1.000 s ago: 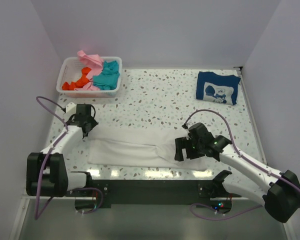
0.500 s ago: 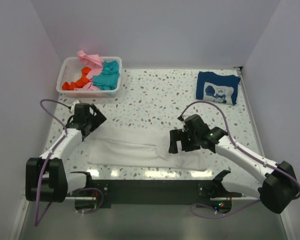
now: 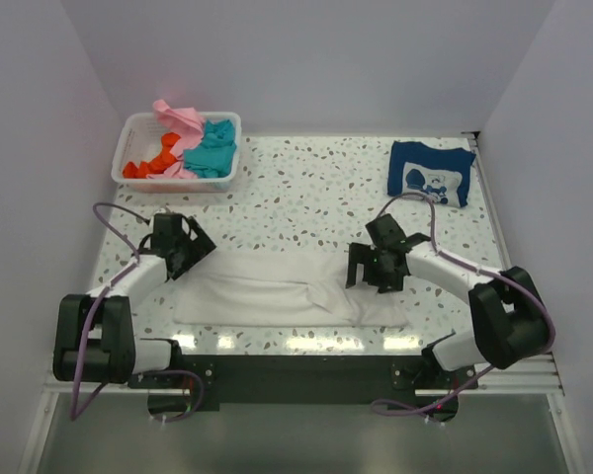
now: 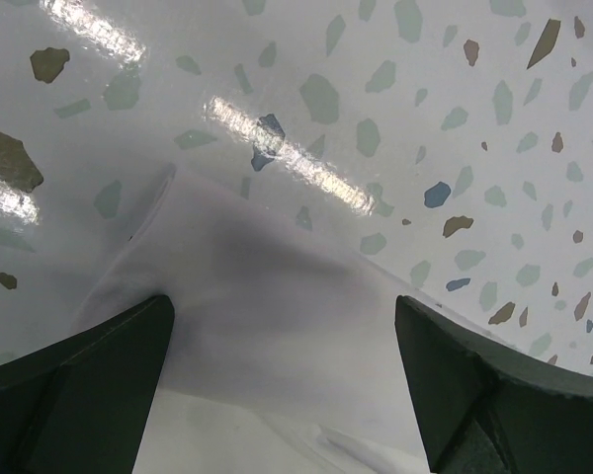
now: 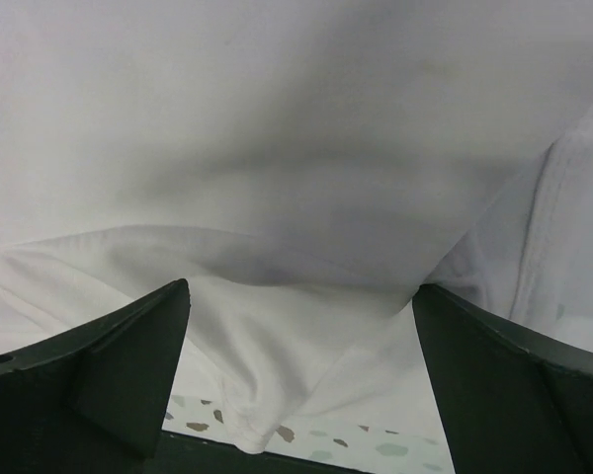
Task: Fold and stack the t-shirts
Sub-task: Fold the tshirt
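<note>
The white t-shirt [image 3: 277,288] is stretched lengthwise from left fingers [image 3: 185,255] to right fingers [image 3: 374,271]. Both pairs are spread wide over its ends.

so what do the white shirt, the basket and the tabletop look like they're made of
White shirt: soft matte knit cloth, probably cotton; it creases and shows a stitched hem.
Basket: likely rigid white plastic; thin smooth walls holding their shape.
Tabletop: hard, glossy, terrazzo-speckled; lights glare off it. Stone or laminate, unclear.

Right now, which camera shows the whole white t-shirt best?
Top external: the white t-shirt is seen whole, laid out as a long strip. The left wrist view shows only one corner, and the right wrist view only a rumpled stretch.
</note>
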